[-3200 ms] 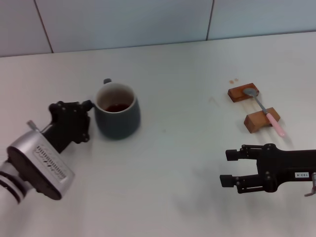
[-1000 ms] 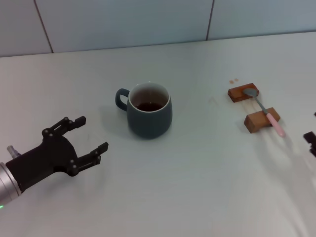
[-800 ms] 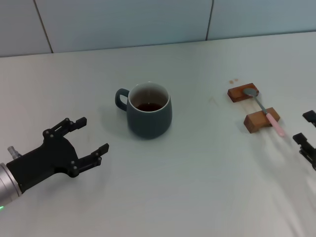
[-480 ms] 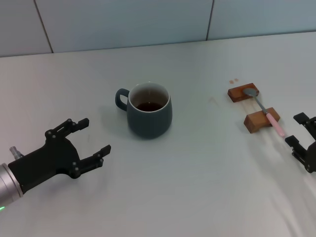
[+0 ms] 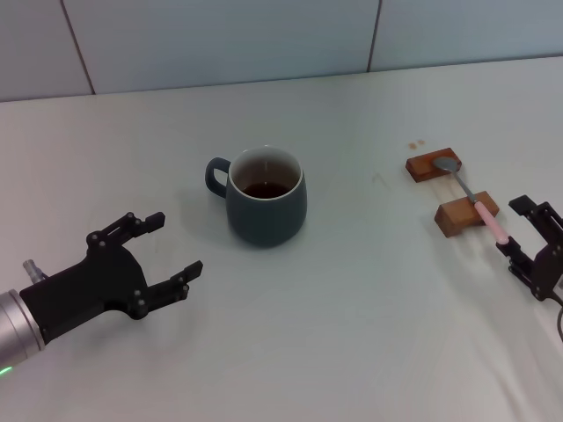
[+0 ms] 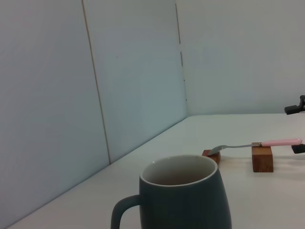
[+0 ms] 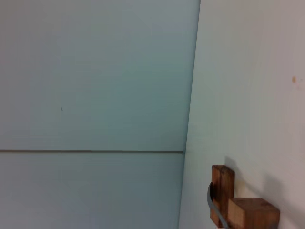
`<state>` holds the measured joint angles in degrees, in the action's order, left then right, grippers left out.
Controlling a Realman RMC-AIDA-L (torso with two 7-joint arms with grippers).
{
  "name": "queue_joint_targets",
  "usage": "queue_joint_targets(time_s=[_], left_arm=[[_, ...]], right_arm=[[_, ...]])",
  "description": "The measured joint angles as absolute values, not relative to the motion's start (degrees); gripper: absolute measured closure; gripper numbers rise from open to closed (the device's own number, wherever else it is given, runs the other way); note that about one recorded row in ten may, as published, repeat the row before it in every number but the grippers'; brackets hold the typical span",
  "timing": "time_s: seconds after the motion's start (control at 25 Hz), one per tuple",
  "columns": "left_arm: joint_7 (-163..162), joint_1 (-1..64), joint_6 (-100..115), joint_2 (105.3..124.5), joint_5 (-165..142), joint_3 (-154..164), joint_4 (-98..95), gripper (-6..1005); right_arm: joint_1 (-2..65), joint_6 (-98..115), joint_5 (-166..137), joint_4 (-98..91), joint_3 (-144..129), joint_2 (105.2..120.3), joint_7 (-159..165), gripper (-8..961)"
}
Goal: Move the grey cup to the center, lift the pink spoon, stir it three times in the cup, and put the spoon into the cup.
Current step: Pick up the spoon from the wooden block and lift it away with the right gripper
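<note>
The grey cup [image 5: 266,208] stands upright near the table's middle, handle to its left, brown residue inside; it also shows in the left wrist view [image 6: 183,198]. The pink spoon [image 5: 473,200] lies across two brown wooden blocks at the right, silver bowl on the far block, pink handle over the near block; it also shows in the left wrist view [image 6: 259,143]. My left gripper [image 5: 171,251] is open and empty, to the cup's front left, apart from it. My right gripper [image 5: 513,225] is open, its fingers beside the spoon's pink handle end, not touching it.
The two wooden blocks [image 5: 466,215] [image 5: 432,165] stand at the right; they also show in the right wrist view [image 7: 253,213]. Two small brown specks [image 5: 416,144] lie behind them. A tiled wall [image 5: 220,40] runs along the table's far edge.
The cup has been moved right to the middle and let go. My left gripper has drawn back to the front left. My right gripper has come in from the right edge toward the spoon's handle.
</note>
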<state>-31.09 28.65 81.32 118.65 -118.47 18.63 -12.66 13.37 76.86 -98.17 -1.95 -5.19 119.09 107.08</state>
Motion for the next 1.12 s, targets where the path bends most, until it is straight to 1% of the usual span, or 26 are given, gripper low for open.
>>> queue_joint_targets(time_s=[0.64,1.12], left_arm=[[-31.0,28.7,81.3,118.65,-118.5,19.3,-12.7,164],[-30.9,28.7,81.3,118.56,-118.5,19.6,-12.7,164]], right_arm=[[14.3,73.9,-99.3,-1.3,-4.9,119.18,107.6,272],[14.5,72.8,-99.2,-1.2,-5.0,119.27,107.4,481]])
